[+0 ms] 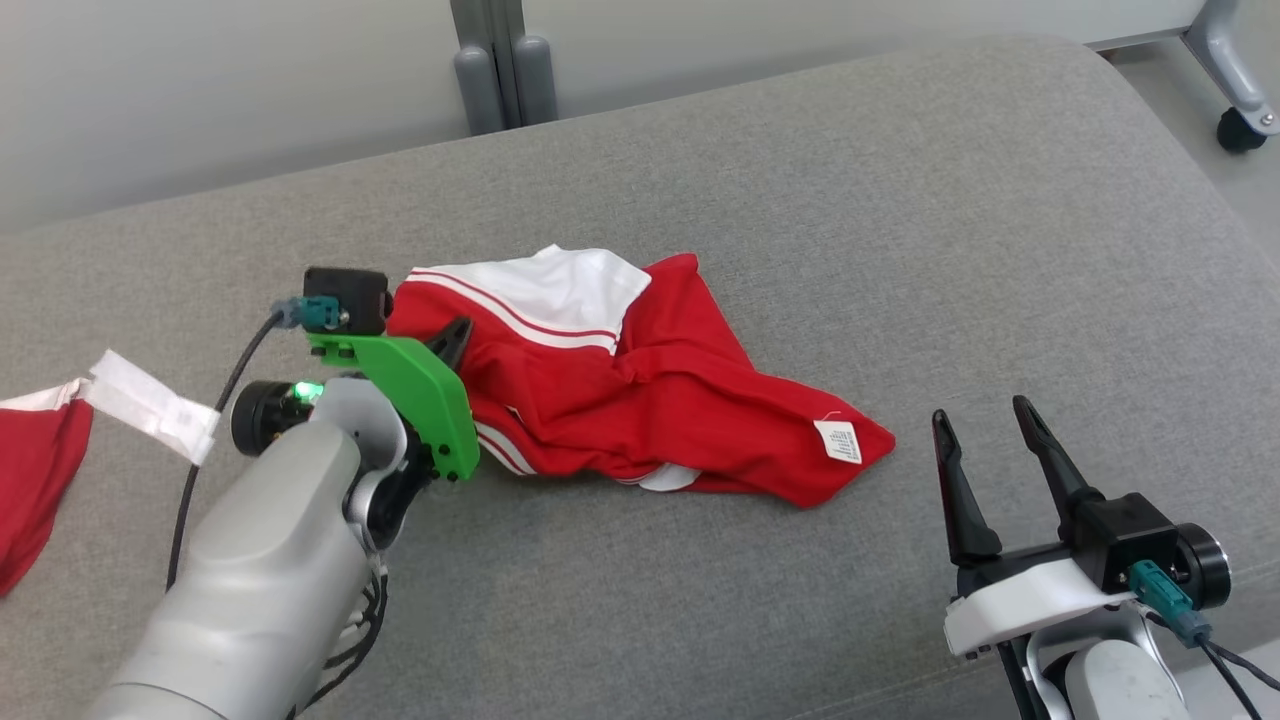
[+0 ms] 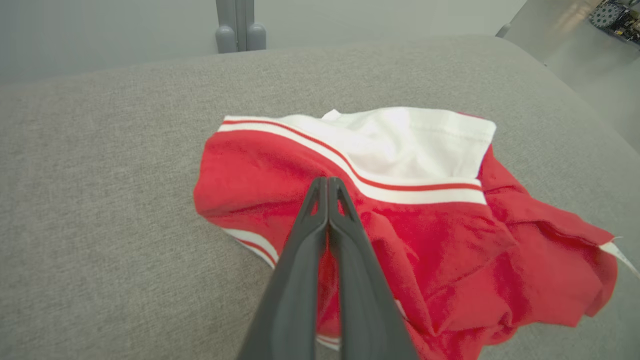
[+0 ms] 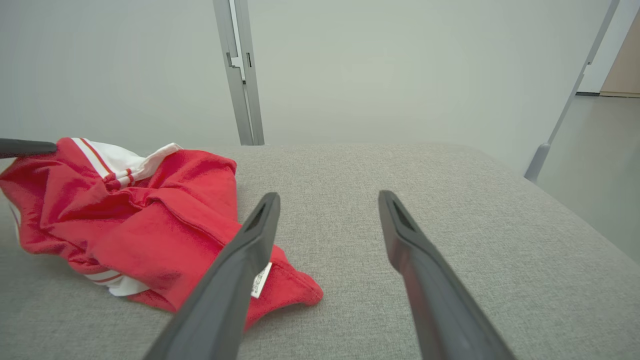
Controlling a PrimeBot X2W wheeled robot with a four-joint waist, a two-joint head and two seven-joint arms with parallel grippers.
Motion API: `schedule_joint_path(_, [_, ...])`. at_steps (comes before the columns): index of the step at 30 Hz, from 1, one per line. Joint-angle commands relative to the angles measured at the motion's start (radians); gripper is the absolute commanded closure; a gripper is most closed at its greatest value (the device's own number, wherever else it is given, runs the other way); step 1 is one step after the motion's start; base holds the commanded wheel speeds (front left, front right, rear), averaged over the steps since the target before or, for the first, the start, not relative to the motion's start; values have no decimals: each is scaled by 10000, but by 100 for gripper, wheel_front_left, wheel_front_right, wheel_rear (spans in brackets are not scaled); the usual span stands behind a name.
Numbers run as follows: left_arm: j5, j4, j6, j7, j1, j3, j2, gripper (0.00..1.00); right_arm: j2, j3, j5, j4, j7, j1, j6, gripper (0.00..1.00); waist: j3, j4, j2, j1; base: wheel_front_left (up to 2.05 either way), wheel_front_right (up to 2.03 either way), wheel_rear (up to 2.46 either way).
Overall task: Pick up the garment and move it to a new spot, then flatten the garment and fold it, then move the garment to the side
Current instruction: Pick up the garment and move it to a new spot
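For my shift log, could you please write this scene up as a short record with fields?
surface: grey cushion
garment: red and white, crumpled mid-cushion, tag showing at its right tip
left claw: shut, tips at the garment's left part; whether it pinches cloth cannot be told
right claw: open, right of the garment, apart from it
other: second red cloth at the left edge
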Motion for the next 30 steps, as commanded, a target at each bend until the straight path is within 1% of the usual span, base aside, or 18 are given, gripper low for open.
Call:
schedule_joint_path(1, [110, 300, 72, -260, 212, -36, -134, 91, -26, -80, 9, 8, -32, -83, -7, 0, 137, -21, 0, 0, 0, 0, 0])
schedule_joint_path(2, [85, 453, 114, -417, 304, -25, -242, 68, -26, -105, 4, 13, -32, -94, -7, 0, 139, 23, 0, 0, 0, 0, 0])
schedule_joint_path(3, [7, 651, 108, -588, 419, 10, -365, 27, -17, -118, -1, 34, -32, -99, -7, 0, 130, 80, 0, 0, 0, 0, 0])
schedule_joint_path(4, [-25, 790, 99, -703, 499, 21, -462, 0, -15, -121, 0, 49, -33, -99, -7, 0, 112, 138, 0, 0, 0, 0, 0])
schedule_joint_path(9, [192, 1288, -36, -1525, 529, -118, -850, 0, -23, -166, 3, 92, -32, -117, -7, 0, -34, 473, 0, 0, 0, 0, 0])
schedule_joint_path(15, [507, 1384, -65, -2647, 302, -97, -1036, 0, -21, -276, -140, 142, -32, 43, -7, 0, -436, 954, 0, 0, 0, 0, 0])
schedule_joint_path(21, [652, 1087, 156, -3076, 941, 211, -1059, 0, -21, -436, -346, 239, -32, 306, -7, 0, -1022, 1426, 0, 0, 0, 0, 0])
schedule_joint_path(25, [1096, -57, 617, -3121, 1864, 973, -848, 0, -23, -573, -198, 275, -32, 536, -7, 0, -1322, 1766, 0, 0, 0, 0, 0])
schedule_joint_path(30, [2163, -1923, 1316, -3107, 3552, 2115, -648, 0, -25, -624, -69, 251, -32, 883, -7, 0, -1539, 2038, 0, 0, 0, 0, 0])
